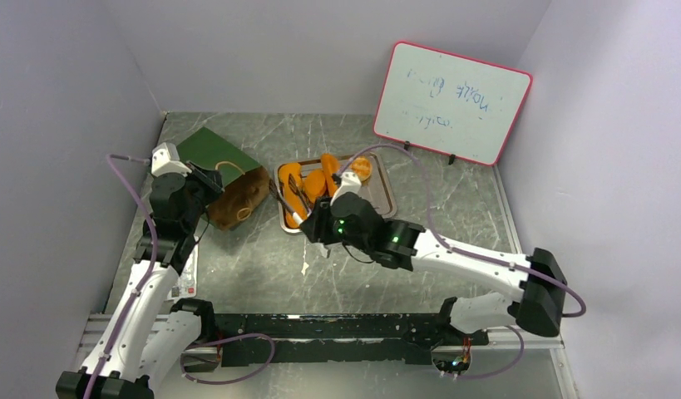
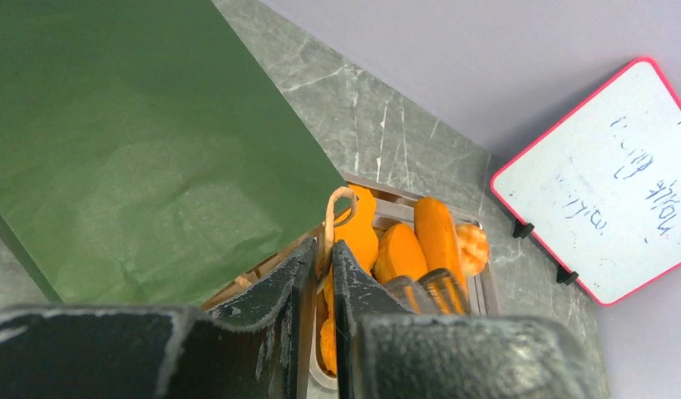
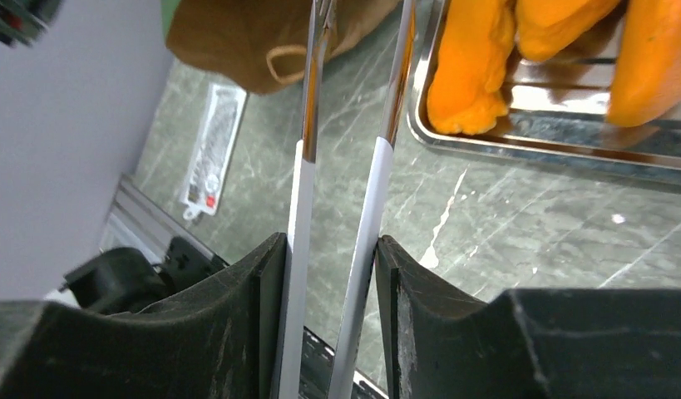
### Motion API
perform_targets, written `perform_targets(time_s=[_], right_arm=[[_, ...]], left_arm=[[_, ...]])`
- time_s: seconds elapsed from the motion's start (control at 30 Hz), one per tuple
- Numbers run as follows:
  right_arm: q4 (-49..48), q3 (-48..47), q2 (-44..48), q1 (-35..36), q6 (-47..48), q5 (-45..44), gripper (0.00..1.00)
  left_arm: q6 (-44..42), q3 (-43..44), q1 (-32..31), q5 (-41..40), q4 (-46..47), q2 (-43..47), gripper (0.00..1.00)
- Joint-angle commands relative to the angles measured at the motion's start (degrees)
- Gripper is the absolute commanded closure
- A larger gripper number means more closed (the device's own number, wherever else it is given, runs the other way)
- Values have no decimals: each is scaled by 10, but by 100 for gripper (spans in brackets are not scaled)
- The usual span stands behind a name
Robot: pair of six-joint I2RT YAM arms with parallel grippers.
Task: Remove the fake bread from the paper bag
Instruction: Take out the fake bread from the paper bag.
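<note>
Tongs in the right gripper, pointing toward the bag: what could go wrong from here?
1. The right gripper pinches the tongs only on their white handle section, so the long arms could twist or slip.
2. The left gripper holds the paper bag just by its cord handle; the mouth might sag shut.
3. The tips pass near the metal tray and could nudge it.

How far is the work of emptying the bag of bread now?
Done: several pieces of fake bread lie in the tray. In hand: the left tool is shut on the paper bag, which lies on its side; the right tool holds the tongs, pointing towards its mouth. Left: unclear, the bag's inside is hidden.
</note>
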State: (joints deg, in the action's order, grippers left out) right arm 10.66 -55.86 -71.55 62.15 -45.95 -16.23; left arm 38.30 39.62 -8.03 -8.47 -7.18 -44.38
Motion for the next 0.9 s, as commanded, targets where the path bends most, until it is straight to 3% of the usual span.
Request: perform_targets(time_s=[0.0, 0.87], right_arm=[[-49, -33, -40, 21, 23, 20, 60], [-207, -109, -244, 27, -79, 153, 61]], left_arm=[[-8, 9, 5, 11, -26, 15, 93], [-13, 34, 5, 32, -69, 35, 93]])
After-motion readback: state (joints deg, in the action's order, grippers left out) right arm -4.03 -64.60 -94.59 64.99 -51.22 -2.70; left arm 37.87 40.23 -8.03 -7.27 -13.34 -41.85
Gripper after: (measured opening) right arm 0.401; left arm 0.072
